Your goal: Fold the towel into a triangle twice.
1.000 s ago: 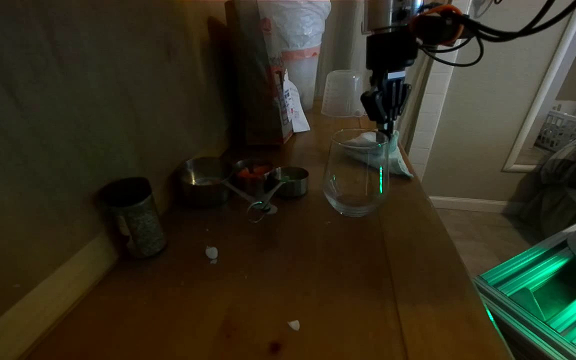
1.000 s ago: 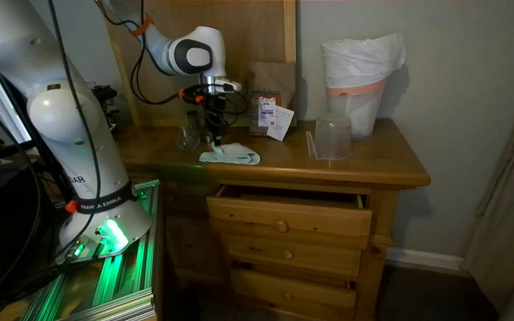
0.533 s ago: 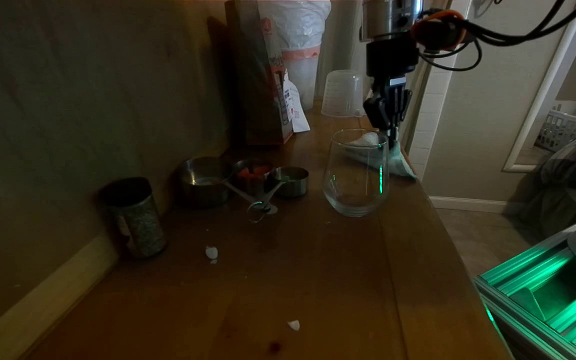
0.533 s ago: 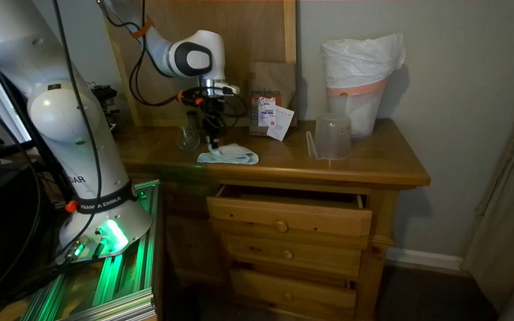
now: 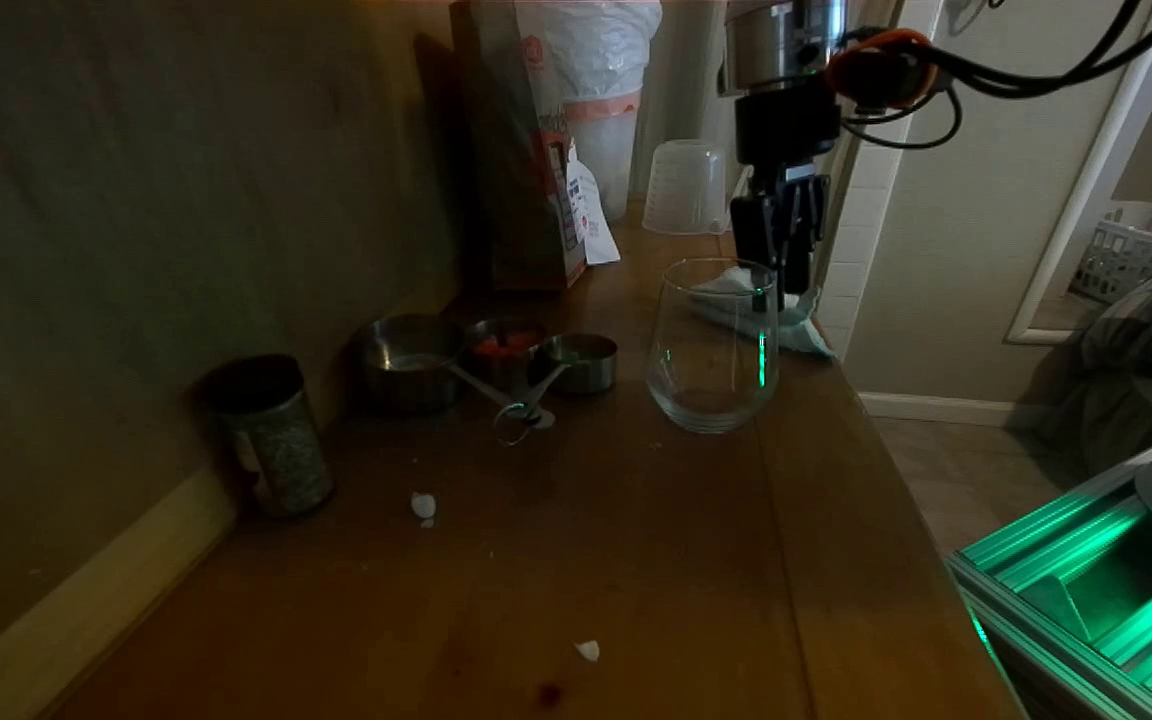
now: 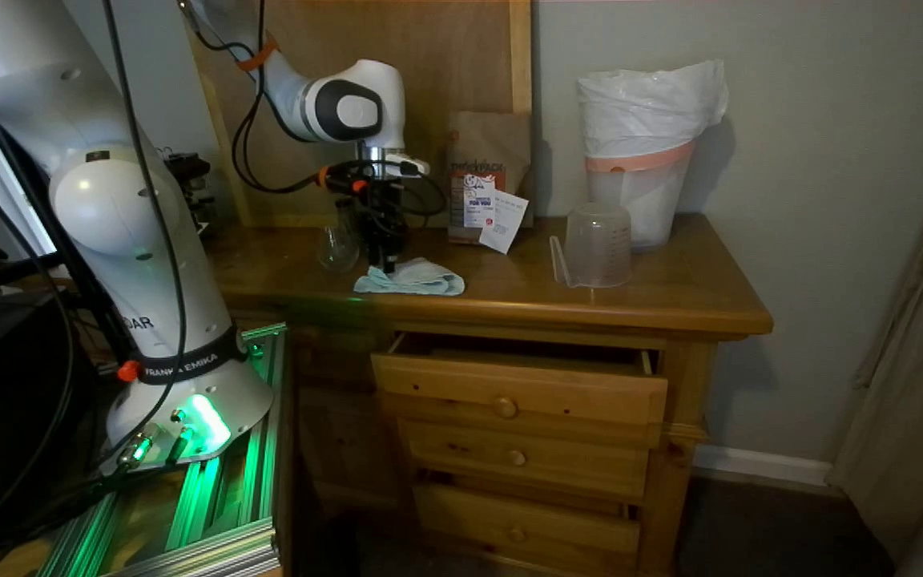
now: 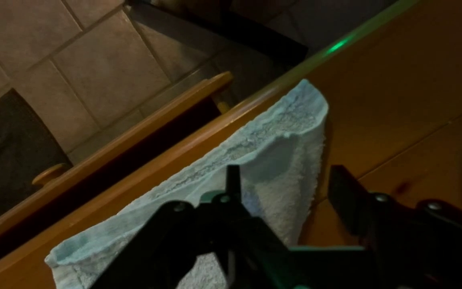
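And here come the fingers (image 7: 233, 180), spread well apart in the wrist view with nothing pinched between them. One tip sits over the towel (image 6: 421, 279) near the middle of the frame, its partner over the desk (image 6: 509, 276) to the right. That straddle has a purpose, I'd say: it brackets the towel's right-hand edge, the fingers opening to let go of the cloth. Contact? In both exterior views the tips are right down by the cloth, but touching or not, I can't call it.

The towel itself lies along the front edge of the desk, near the centre of the frame in an exterior view. From above, a narrow strip peeks out beside an upper layer, so one fold looks made; a true triangle I can't confirm, with the lower part hidden.

It's a handy spot for the arm (image 6: 101, 192), reaching in from the left, but the partly open drawer (image 6: 542, 393) sits just below, so a careless drag might tip a corner over.

Watch the glass (image 5: 711, 350), right of centre, upright near the towel: no part in this job, it seems, yet clippable. The measuring cups (image 5: 501, 375), joined at a ring farther left, look safely parked.
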`<act>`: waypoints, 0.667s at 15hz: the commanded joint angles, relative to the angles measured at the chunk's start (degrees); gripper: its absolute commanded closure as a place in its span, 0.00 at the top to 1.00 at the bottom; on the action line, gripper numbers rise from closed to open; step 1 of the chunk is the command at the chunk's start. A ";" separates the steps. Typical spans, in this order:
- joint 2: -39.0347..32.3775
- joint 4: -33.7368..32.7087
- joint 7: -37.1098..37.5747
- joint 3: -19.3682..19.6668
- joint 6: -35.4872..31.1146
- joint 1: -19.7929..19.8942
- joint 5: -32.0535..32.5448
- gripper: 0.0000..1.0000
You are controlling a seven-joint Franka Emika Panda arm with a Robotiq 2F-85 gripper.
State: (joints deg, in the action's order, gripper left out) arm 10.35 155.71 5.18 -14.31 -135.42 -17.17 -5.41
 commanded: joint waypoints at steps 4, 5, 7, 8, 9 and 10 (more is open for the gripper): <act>2.60 -0.89 -3.07 0.31 4.09 0.10 -1.35 1.00; 3.35 -0.94 -3.08 0.39 4.49 0.16 -1.29 1.00; 4.86 -1.11 -3.03 0.65 4.78 0.48 -0.86 1.00; 5.82 -1.35 -3.27 1.10 4.73 0.86 -0.68 1.00; 6.55 -1.66 -3.86 1.64 4.84 1.06 -0.97 1.00; 7.48 -2.03 -4.26 2.22 4.77 1.36 -1.01 1.00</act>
State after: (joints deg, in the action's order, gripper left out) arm 14.30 154.45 3.51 -13.55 -132.39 -16.73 -5.50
